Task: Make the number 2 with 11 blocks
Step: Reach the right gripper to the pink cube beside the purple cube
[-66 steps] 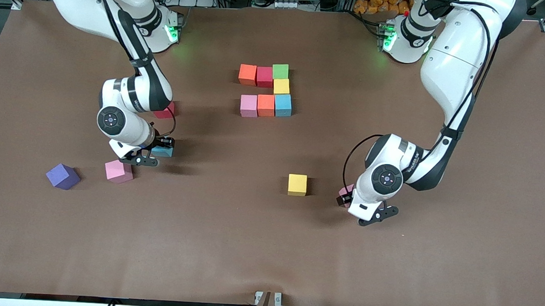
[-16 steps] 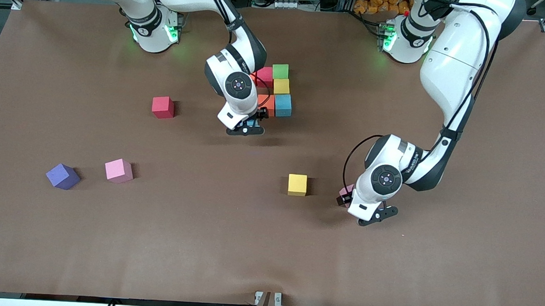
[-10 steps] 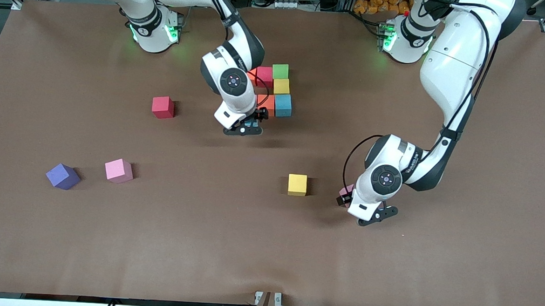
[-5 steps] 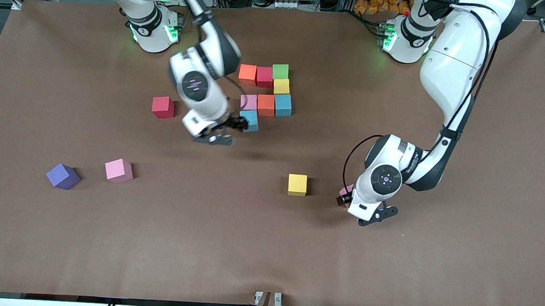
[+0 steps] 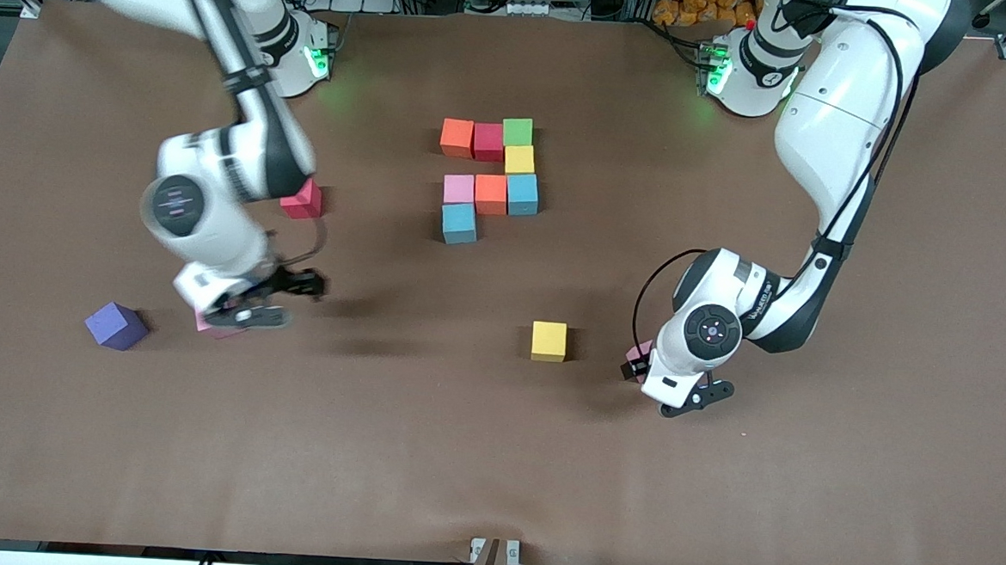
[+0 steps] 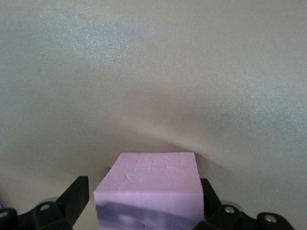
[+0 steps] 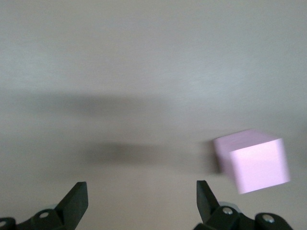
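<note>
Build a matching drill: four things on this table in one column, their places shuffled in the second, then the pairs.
1. light blue cube
2. yellow cube
3. purple cube
4. left pincer

A. alone, between the digit and the front camera
B. around a pink cube
C. touching the digit's pink cube
D. toward the right arm's end

Pairs: 1-C, 2-A, 3-D, 4-B
</note>
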### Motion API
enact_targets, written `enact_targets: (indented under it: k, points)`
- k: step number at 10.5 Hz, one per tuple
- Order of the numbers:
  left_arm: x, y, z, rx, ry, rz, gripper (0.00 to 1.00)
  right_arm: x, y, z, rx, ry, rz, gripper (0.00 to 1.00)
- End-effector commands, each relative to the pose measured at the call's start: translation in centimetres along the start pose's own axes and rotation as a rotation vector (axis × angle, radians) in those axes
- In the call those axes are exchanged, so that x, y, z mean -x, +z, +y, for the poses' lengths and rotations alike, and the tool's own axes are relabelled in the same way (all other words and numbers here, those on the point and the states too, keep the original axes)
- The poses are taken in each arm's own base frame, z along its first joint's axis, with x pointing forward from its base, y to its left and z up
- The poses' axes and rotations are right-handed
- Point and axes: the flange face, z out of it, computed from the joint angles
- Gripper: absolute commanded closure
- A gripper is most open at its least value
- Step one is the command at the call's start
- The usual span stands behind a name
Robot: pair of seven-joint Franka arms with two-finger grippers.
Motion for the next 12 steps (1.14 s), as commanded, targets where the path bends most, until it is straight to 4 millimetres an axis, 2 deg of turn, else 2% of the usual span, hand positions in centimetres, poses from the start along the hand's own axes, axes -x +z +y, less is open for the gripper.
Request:
enact_targets:
  k: [1,4,6,11,12]
  points:
    - [0.0,-0.1,0.1,-0.011,-0.003,0.02,0.0,-1.2,1.7,3.6,0.016,-0.129,-0.025,0.0]
    - [0.0,-0.1,0.1,-0.011,-0.003,0.02,0.0,-0.9,5.2,6.9,0.007,-0.213,-0.073,0.0]
    - [0.0,-0.1,0.1,-0.011,-0.003,0.02,0.0,-0.8,5.5,8.0,-0.009,-0.218,-0.075,0.0]
    - [0.0,-0.1,0.1,-0.011,-0.003,0.02,0.0,-0.1,6.7,12.5,-0.025,-0.144,-0.091,0.0]
    - [0.0,-0.1,0.1,-0.011,-0.003,0.02,0.0,0.0,7.2,12.7,-0.027,-0.141,-0.097,0.0]
